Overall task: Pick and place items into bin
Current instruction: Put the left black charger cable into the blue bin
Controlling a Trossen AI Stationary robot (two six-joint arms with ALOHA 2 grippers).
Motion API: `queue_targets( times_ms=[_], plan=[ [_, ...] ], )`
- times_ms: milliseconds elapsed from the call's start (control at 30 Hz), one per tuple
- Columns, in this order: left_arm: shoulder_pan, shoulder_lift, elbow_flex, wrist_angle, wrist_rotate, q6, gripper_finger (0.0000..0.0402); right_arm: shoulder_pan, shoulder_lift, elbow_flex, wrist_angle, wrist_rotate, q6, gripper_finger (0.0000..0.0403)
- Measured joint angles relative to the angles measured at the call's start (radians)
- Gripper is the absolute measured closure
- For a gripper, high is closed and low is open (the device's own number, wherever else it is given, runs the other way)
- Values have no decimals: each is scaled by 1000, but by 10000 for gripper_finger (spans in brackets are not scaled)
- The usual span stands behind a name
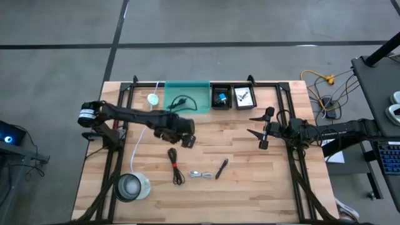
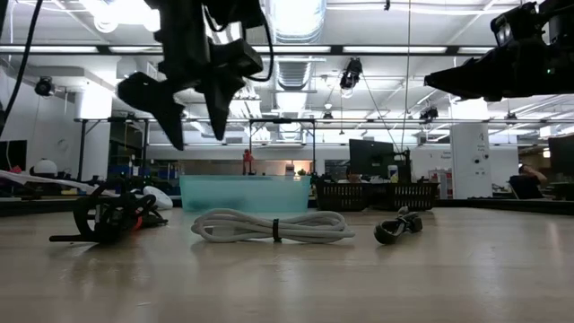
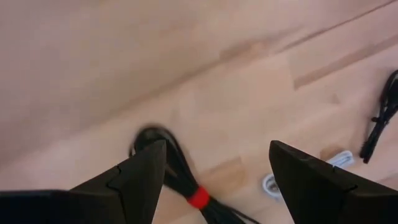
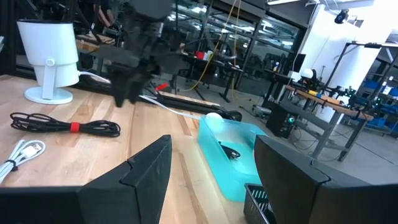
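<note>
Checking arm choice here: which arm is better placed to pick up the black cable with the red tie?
Probably the left. Its open left gripper hovers just beside the black cable with the red tie, which shows in its wrist view. The right gripper, also open, waits farther off near the table's right side.

A teal translucent bin [image 1: 187,97] stands at the table's far edge and already holds one coiled black cable [image 1: 182,102]. On the bare wood nearer the front lie three items in a row: a bundled black cable with a red tie [image 1: 175,166], a coiled silvery-white cable [image 1: 200,174] beside it, and a small bundled black cable [image 1: 222,168] lying tilted.
</note>
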Motion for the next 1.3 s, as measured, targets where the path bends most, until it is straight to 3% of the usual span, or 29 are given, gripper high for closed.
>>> queue_targets(
  times_ms=[333,633,867,1100,1300],
  plan=[
    [-149,0,-90,2,-4,-346,134,0,0,0,-22,0,44,188],
    [-166,1,-210,74,-18,-421,134,0,0,0,-32,-1,59,188],
    [-165,1,-311,293,-14,-421,134,0,0,0,-37,-1,63,188],
    [-165,1,-357,299,-8,-421,136,0,0,0,-38,-1,61,188],
    [-165,1,-381,299,12,-415,184,0,0,0,-39,-1,61,188]
  ],
)
